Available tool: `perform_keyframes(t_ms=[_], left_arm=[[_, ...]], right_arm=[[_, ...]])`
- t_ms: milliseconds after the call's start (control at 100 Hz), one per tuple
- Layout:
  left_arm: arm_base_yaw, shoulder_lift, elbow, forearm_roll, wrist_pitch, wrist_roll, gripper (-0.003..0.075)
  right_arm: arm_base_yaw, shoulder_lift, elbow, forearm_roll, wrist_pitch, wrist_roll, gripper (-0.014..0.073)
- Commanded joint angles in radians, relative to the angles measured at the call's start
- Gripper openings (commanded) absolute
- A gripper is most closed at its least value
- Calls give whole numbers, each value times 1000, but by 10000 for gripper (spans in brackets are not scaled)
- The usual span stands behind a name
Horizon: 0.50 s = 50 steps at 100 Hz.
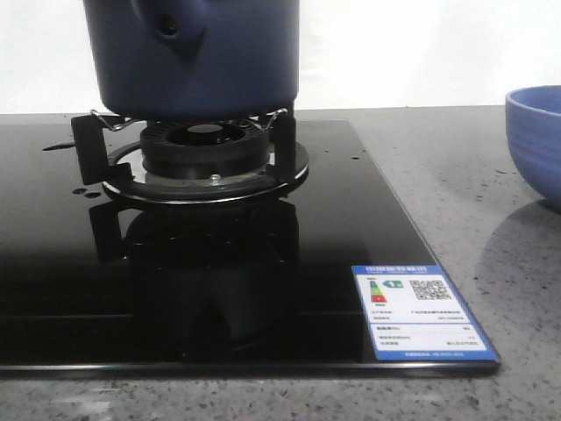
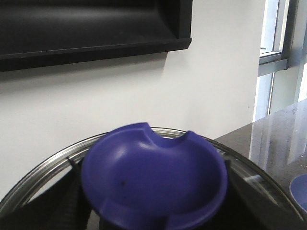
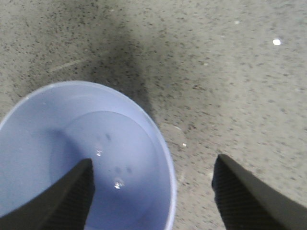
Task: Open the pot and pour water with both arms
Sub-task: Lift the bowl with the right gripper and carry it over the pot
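Observation:
The dark navy pot (image 1: 197, 57) stands on the gas burner (image 1: 203, 153), its side stub with the small hole facing me; its top is out of view. In the left wrist view a glass lid with a steel rim (image 2: 43, 165) and a blue concave knob (image 2: 153, 177) fills the lower half, held up against the white wall. My left gripper (image 2: 153, 213) is shut on the knob, dark fingers on either side. My right gripper (image 3: 153, 163) is open and straddles the rim of the light blue bowl (image 3: 72, 139), one finger over the bowl's inside, the other over the counter.
The black glass hob (image 1: 219, 281) carries an energy label (image 1: 419, 309) at its front right corner. The light blue bowl (image 1: 536, 140) stands on the grey speckled counter (image 1: 465, 193) to the right of the hob. A dark shelf (image 2: 91, 28) hangs on the wall.

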State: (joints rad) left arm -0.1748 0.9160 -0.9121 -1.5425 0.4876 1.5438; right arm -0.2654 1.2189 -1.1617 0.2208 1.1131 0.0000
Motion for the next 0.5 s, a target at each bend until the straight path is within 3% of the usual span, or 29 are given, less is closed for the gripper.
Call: perform_keyframes(t_ms=[0, 360, 490], left_arm=[[-8, -18, -35, -72, -6, -13, 206], [-17, -18, -35, -72, -6, -13, 206], [-17, -18, -35, -72, -6, -13, 206]], right_arm=[[-6, 13, -31, 28, -51, 0, 470], [-6, 136, -23, 74, -58, 0, 464], [-6, 165, -24, 85, -69, -6, 334]])
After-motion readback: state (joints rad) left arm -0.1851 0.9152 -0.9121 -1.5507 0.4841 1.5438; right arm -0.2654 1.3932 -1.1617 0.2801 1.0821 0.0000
